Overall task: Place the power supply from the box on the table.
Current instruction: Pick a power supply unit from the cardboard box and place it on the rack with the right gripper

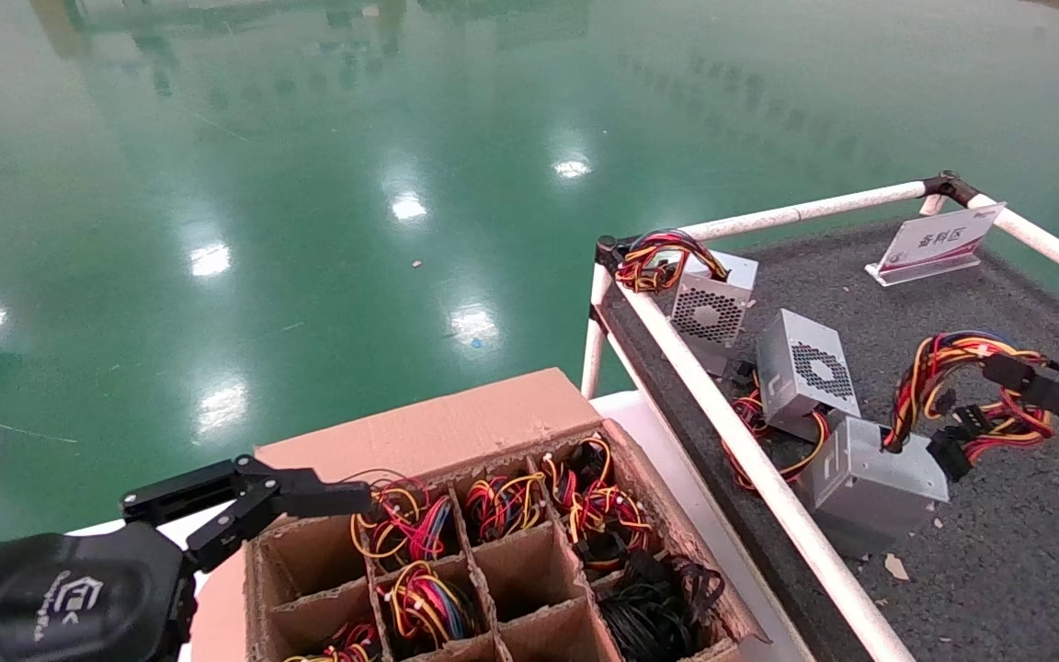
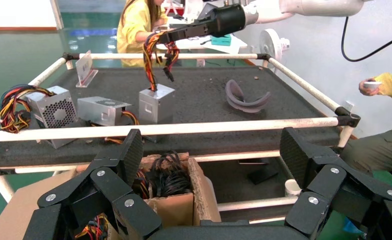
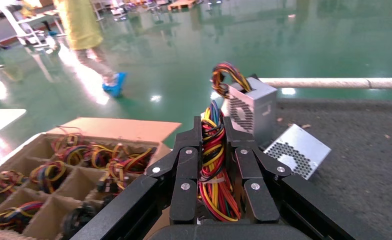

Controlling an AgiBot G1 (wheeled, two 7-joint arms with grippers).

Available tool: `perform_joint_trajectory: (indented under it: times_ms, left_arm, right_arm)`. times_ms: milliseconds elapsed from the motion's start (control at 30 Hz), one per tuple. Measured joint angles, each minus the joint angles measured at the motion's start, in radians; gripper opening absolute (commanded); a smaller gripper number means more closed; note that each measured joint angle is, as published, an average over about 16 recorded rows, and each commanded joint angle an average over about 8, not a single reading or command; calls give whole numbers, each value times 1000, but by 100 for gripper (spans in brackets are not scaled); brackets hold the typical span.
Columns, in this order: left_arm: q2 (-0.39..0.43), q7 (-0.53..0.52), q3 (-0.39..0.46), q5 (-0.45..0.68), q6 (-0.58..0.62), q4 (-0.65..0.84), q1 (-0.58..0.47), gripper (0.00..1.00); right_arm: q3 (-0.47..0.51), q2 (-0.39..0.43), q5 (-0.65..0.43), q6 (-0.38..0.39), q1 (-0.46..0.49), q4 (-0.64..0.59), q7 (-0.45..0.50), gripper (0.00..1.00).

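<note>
**Listener:** Where is the power supply lying right now?

**Me:** The power supply (image 1: 870, 483), a small silver metal block, is sitting on the dark grey bench (image 1: 1026, 552), close to the white rail on the side nearest the box (image 1: 456, 561). Its wire bundle (image 1: 962, 386) is looping up from one end of it to my right end effector (image 1: 1012, 382).

**Listener:** So you are holding it?

**Me:** I am holding only the wires. My right end effector is pinched closed on the red, yellow and black bundle; in my right wrist view the wires are running straight between the fingers (image 3: 184, 170). The block itself is lying below and towards the box from that end effector.

**Listener:** And the other arm?

**Me:** My left end effector (image 1: 346, 496) is hovering over the far left corner of the box, fingers spread wide and holding nothing. It is well apart from the block, so my right arm is the nearer one.

**Listener:** What does the coming move depend on?

**Me:** I judge that the block is already resting on the bench, with its long side running roughly from the rail towards the middle of the bench, so letting go of the wires should be enough.
</note>
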Motion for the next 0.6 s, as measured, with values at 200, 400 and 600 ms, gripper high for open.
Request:
perform_joint_trajectory:
  times_ms: [200, 400, 600]
  left_arm:
    - [0, 0, 0, 0, 0, 0, 0, 100]
    - [0, 0, 0, 0, 0, 0, 0, 100]
    - [0, 0, 0, 0, 0, 0, 0, 100]
  right_arm:
    - [-13, -19, -20, 14, 23, -38, -17, 97]
    - [-19, -25, -29, 21, 31, -49, -23, 100]
    - [-17, -23, -28, 19, 30, -46, -21, 100]
